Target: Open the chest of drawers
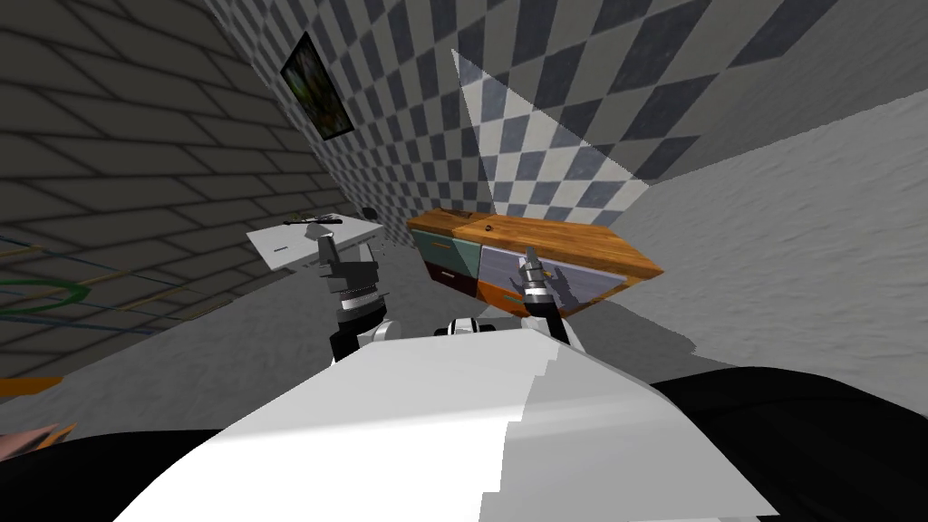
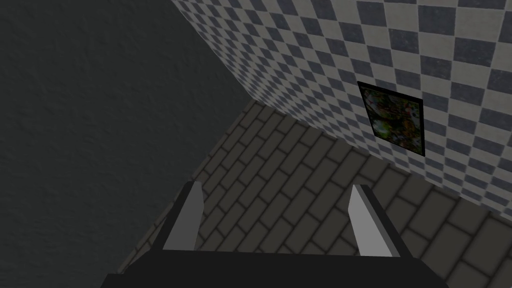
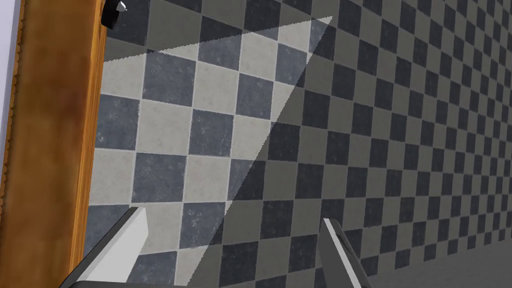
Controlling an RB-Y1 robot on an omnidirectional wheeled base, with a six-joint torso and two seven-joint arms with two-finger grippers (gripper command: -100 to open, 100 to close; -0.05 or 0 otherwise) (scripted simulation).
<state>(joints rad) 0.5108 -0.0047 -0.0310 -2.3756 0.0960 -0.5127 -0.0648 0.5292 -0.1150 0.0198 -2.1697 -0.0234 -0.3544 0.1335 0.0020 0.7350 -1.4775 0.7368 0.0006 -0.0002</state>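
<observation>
The chest of drawers (image 1: pixel 544 245) stands against the checkered wall, with a brown wooden top and fronts in teal, dark red, pale lilac and orange. My right gripper (image 1: pixel 529 259) is raised just in front of the pale lilac front (image 1: pixel 580 276), open and holding nothing. In the right wrist view the right gripper (image 3: pixel 232 225) points past the wooden top's edge (image 3: pixel 50 150) at the wall. My left gripper (image 1: pixel 324 238) is held up to the left of the chest, and the left gripper (image 2: pixel 277 187) stands open and empty.
A small dark knob-like object (image 1: pixel 489 227) sits on the chest's top. A white table (image 1: pixel 299 243) with a thin dark item (image 1: pixel 313 219) stands left of the chest, near my left arm. Grey floor lies between me and the chest.
</observation>
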